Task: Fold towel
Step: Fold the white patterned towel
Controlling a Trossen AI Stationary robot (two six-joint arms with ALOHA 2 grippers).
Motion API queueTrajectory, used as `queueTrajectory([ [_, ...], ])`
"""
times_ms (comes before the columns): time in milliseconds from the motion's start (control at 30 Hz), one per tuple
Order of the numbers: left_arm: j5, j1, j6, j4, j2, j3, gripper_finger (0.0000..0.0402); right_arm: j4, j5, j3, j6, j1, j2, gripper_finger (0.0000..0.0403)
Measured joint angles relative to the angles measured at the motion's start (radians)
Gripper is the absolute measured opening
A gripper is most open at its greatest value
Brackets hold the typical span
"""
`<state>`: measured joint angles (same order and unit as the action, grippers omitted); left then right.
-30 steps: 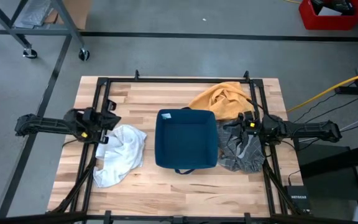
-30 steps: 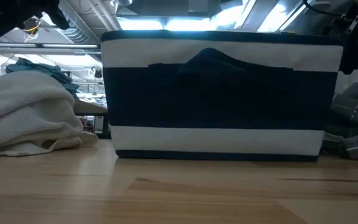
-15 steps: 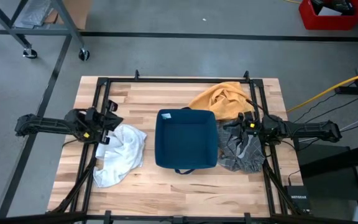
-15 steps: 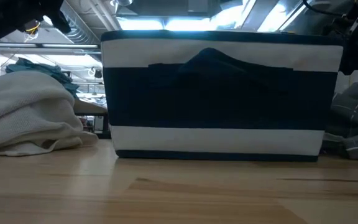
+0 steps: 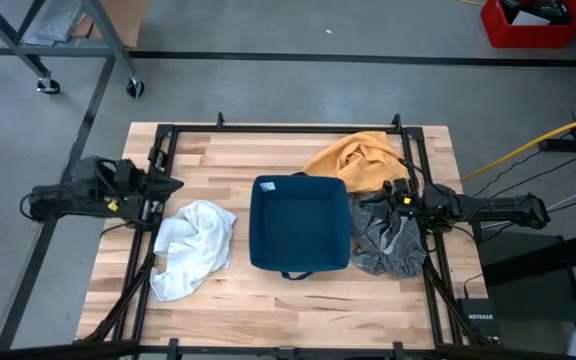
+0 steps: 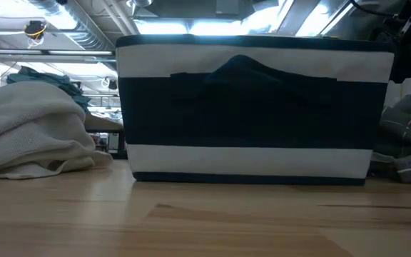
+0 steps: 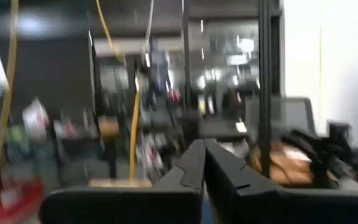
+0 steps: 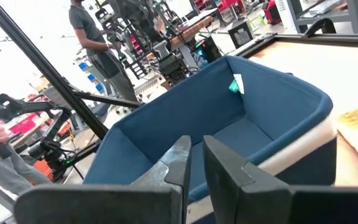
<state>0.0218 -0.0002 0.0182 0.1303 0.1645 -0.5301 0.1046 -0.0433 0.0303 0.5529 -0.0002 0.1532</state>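
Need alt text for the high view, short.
Top-down view of a wooden table with an empty blue bin at its centre. A crumpled white towel lies to its left, a grey checked cloth to its right and an orange cloth behind that. The left gripper is shut near the table's left edge; the right gripper hovers over the grey cloth.

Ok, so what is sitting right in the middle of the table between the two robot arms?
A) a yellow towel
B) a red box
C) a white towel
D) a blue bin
D: the high view shows the blue bin at the table's centre, with the white towel on its left-arm side and the yellow towel toward the right arm.
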Motion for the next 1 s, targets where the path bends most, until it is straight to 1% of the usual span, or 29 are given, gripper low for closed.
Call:
queueTrajectory([
  [67, -0.003, 0.0, 0.059, 0.115, 0.002, -0.064, 0.0, 0.003, 0.0, 0.0, 0.0, 0.0, 0.0, 0.0049],
  [133, -0.003, 0.0, 0.11, 0.192, 0.003, -0.112, 0.0, 0.002, -0.001, 0.0, 0.0, 0.0, 0.0, 0.0049],
  [267, -0.003, 0.0, 0.184, 0.32, 0.003, -0.164, 0.0, 0.002, -0.001, 0.0, 0.0, 0.0, 0.0, 0.0049],
  [400, -0.003, 0.0, 0.24, 0.448, 0.003, -0.173, 0.0, 0.003, -0.001, 0.0, 0.0, 0.0, 0.0, 0.0049],
  [600, -0.014, 0.0, 0.424, 0.675, 0.008, -0.172, 0.0, 0.003, -0.001, 0.0, 0.0, 0.0, 0.0, 0.0049],
  [733, -0.054, 0.0, 0.53, 0.733, 0.01, -0.172, 0.0001, 0.003, -0.001, 0.0, 0.0, 0.0, 0.0, 0.0049],
  [833, -0.055, 0.0, 0.576, 0.759, 0.01, -0.172, 0.0016, 0.003, -0.001, 0.0, 0.0, 0.0, 0.0, 0.0049],
  [1000, -0.056, 0.0, 0.665, 0.807, 0.01, -0.172, 0.0071, 0.006, -0.002, 0.0, 0.001, 0.0, 0.0, 0.0049],
])
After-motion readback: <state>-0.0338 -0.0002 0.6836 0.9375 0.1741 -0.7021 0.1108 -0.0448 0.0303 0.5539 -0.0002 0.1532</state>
